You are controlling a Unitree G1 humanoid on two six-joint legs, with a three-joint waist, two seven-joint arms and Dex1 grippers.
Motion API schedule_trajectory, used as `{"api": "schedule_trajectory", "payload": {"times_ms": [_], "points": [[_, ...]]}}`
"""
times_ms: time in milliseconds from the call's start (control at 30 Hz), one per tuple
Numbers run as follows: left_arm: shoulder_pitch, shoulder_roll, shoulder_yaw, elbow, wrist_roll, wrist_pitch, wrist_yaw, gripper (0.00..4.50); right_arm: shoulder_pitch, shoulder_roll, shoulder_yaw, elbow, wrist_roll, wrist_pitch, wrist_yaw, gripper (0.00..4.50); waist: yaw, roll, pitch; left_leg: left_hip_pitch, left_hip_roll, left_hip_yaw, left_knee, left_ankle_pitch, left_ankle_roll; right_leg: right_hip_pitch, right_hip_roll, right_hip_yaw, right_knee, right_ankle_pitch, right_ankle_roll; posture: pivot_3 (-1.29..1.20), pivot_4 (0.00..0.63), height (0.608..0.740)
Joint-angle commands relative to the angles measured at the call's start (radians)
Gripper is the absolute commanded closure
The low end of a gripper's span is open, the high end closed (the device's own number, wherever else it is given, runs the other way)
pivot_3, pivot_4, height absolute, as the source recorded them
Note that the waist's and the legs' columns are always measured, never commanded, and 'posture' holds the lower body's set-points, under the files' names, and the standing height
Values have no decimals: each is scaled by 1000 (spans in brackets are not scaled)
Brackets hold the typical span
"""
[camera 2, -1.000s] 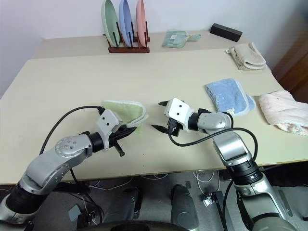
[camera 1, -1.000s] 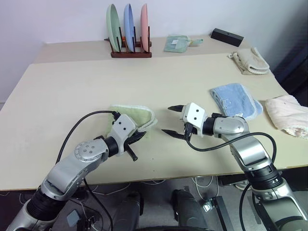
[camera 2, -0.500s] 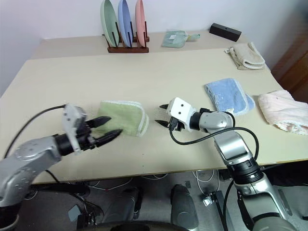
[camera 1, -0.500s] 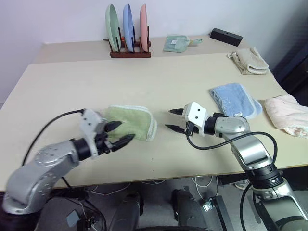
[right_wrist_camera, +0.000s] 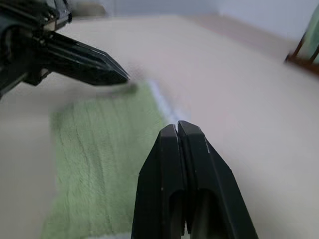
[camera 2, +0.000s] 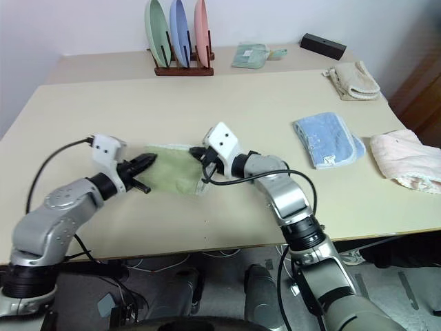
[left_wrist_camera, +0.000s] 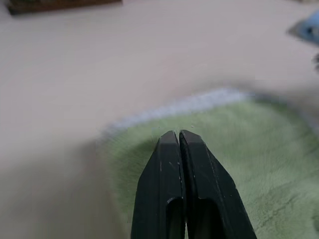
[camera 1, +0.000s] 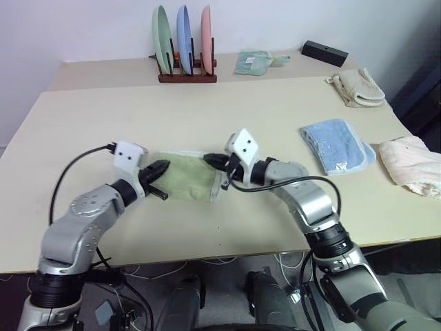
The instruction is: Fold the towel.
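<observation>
A wide, pale beige table (camera 1: 103, 124) takes up most of the scene, and on the near half of it, about in the middle between the two arms, lies the towel (camera 1: 185, 178), a light green terry cloth piece with a white stitched edge, folded flat on the table top. At the far edge stands a dark wooden rack (camera 1: 186, 74) with three plates on their edges, one green, one blue and one pink. On the right side rests a light blue folded towel (camera 1: 337, 146), near it at the table's right edge a pale pink towel (camera 1: 412, 164), and further back a cream folded towel (camera 1: 358, 87). Behind these there is a small pale green dustpan (camera 1: 252, 62) and a black box (camera 1: 324, 52). The left gripper (camera 1: 160, 169) is at the left edge of the green towel, its two black fingers pressed together with no gap; in the left wrist view the tips lie over the green pile, but I cannot tell if any cloth is caught between them. The right gripper (camera 1: 211, 160) is at the far right corner of the same towel, its fingers also closed tight; in the right wrist view the tips stand above the white edge, with nothing visibly held.
</observation>
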Motion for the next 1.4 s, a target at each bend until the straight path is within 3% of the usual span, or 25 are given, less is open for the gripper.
{"api": "schedule_trajectory", "payload": {"times_ms": [33, 200, 433, 533, 600, 700, 800, 867, 900, 1333, 1400], "points": [[-12, -33, -41, 97, 81, -76, -16, 4433, -5, 27, 36, 99, -52, -37, -32, 4500, 0, 0, 0, 0, 0, 0, 0, 0, 0, 0, 0, 0, 0, 0, 0, 0, 150, 740], [-11, -72, -55, 201, 136, -132, -44, 4433, 15, 22, 68, 201, -113, -64, -49, 4500, 0, 0, -1, 0, 0, 0, 0, 0, 0, 0, 0, 0, 0, 1, 1, 0, 150, 740], [13, -109, 8, 173, 116, -168, -58, 4433, 16, 10, 14, 138, -89, -99, -47, 4500, 1, 1, -2, 1, 0, 0, 1, 0, 0, 1, 0, 0, 1, 1, 1, 0, 150, 740], [18, -114, 143, 78, -7, -116, -46, 4478, 9, -51, -25, 29, -50, -119, 23, 3771, -2, 0, -1, 0, 0, 0, 1, 0, 0, 0, 0, 0, 1, 1, 1, 0, 150, 740], [27, -103, 230, 30, -83, -69, -38, 3921, 13, -104, -40, -39, -30, -123, 73, 2834, -1, 0, -1, 0, 0, -1, 1, 0, 0, 0, 0, 0, 1, 1, 1, 0, 150, 740], [43, -80, 313, -12, -151, -3, -23, 2729, 27, -166, -58, -106, -5, -108, 130, 1410, -3, 0, -1, 0, 0, -1, 1, 0, 0, 0, 0, 0, 1, 1, 1, 0, 150, 740], [55, -68, 397, -11, -234, 104, 27, 1092, 41, -220, -75, -164, 13, -101, 173, 0, -3, 0, -1, 0, 0, -1, 0, 0, 0, 0, 0, 0, 1, 1, 1, 0, 150, 740], [63, -66, 408, 6, -280, 186, 45, 217, 44, -233, -81, -186, 19, -96, 177, 0, -4, 0, -1, 0, 0, -1, 0, 0, 0, 0, 0, 0, 1, 1, 1, 0, 150, 740], [61, -73, 406, 12, -304, 219, 53, 99, 45, -235, -82, -193, 24, -92, 178, 0, -3, 0, -1, 0, 0, -1, 1, 0, 0, 0, 0, 0, 1, 1, 1, 0, 150, 740], [-2, -233, 334, 69, -478, 477, 187, 99, 82, -249, -91, -259, 48, -76, 167, 0, 1, -1, -1, 0, 0, -1, 1, 0, 0, 1, 0, 0, 0, 1, 1, 0, 150, 740], [5, -254, 303, 58, -475, 477, 192, 615, 87, -253, -93, -272, 52, -71, 167, 0, 2, -1, -1, 0, 0, -1, 1, 0, 0, 1, 0, 0, 0, 1, 1, 0, 150, 740]]}}
